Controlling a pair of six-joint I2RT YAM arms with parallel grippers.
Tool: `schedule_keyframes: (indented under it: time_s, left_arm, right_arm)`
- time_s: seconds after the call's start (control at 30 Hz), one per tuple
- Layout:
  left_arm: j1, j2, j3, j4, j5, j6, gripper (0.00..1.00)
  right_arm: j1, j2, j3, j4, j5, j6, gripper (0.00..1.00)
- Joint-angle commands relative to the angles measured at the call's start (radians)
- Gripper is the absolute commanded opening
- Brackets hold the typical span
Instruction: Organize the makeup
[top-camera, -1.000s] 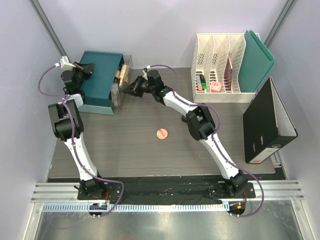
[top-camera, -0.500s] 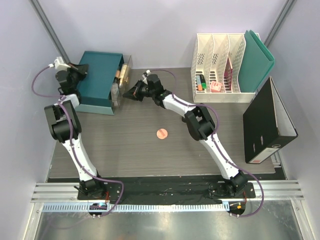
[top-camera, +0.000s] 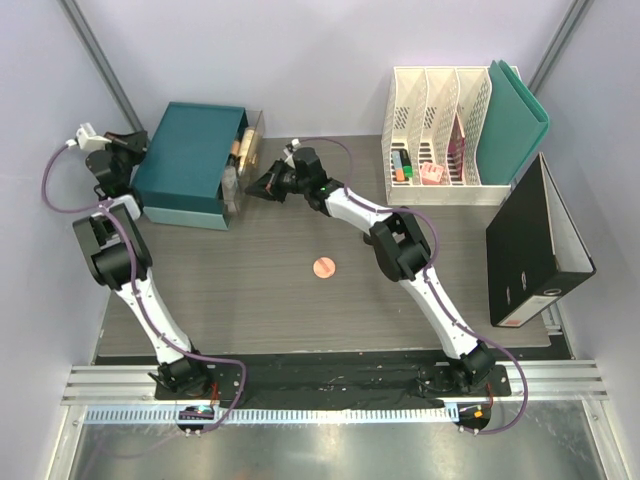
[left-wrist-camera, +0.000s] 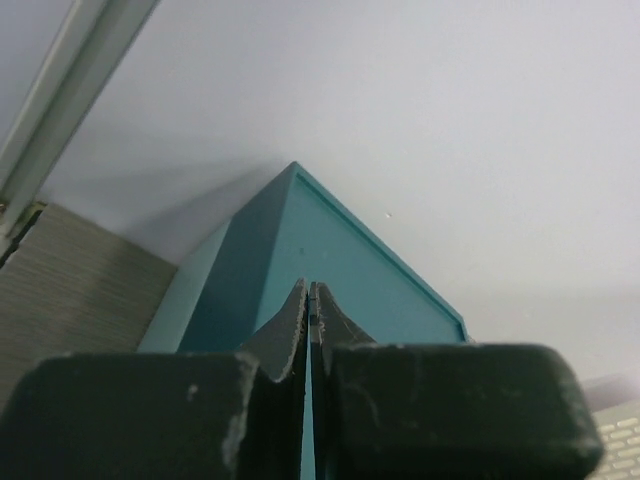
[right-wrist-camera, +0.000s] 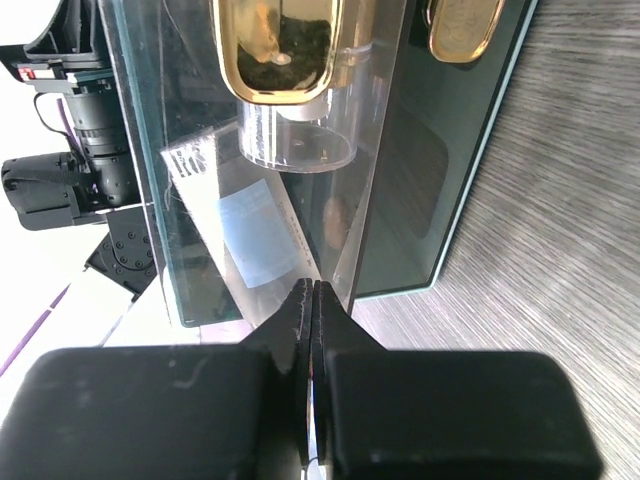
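While both tools are clenched shut with nothing between their fingers, most of the makeup (top-camera: 240, 152) sits in a clear case (right-wrist-camera: 190, 230) that stands against the right side of a teal box (top-camera: 190, 160) at the far left of the table (top-camera: 250, 300). Seen from the wrist, the right gripper (right-wrist-camera: 312, 295) has its two fingers pressed flat together, their tips right at the near lower edge of the clear case; whether they touch the wall I cannot tell. Through that wall show a gold-capped bottle (right-wrist-camera: 275, 50), a clear tube (right-wrist-camera: 295, 145) just below it, and a second gold cap (right-wrist-camera: 465, 25) further right. The left gripper (left-wrist-camera: 310, 300) is likewise closed on nothing, its fingertips pointing at a corner of the teal box from the box's left side, near the wall; contact with the box cannot be made out. One piece of makeup lies apart from the rest: a round pink compact (top-camera: 323, 267) flat on the bare middle of the table, well away from both grippers. At the far right stand white file holders (top-camera: 440, 105) with markers (top-camera: 400, 166) and a pink thing (top-camera: 432, 173) in them, a green folder (top-camera: 518, 115) leaning in the last slot, and a black binder (top-camera: 535, 240) lying beside them.
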Motion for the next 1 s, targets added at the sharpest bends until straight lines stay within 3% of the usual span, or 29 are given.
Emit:
schedule_keyframes:
  time_s: [0.0,0.1,0.47,0.97]
  left_arm:
    - [0.065,0.004,-0.03,0.009,-0.076,0.029,0.0]
    - [0.079,-0.002,-0.039,-0.055,-0.113,0.076,0.0]
    - [0.064,0.073,0.001,-0.181,-0.017,0.069,0.0]
    - [-0.108,0.137,0.088,-0.374,0.141,0.131,0.0]
  right_arm:
    - [0.009,-0.092,0.0,0.018,-0.013,-0.023,0.01]
    - [0.009,-0.09,0.0,0.018,-0.012,-0.026,0.01]
    - [0.009,-0.078,0.015,0.019,-0.009,-0.021,0.01]
    - [0.003,-0.035,0.12,0.025,0.03,0.008,0.01]
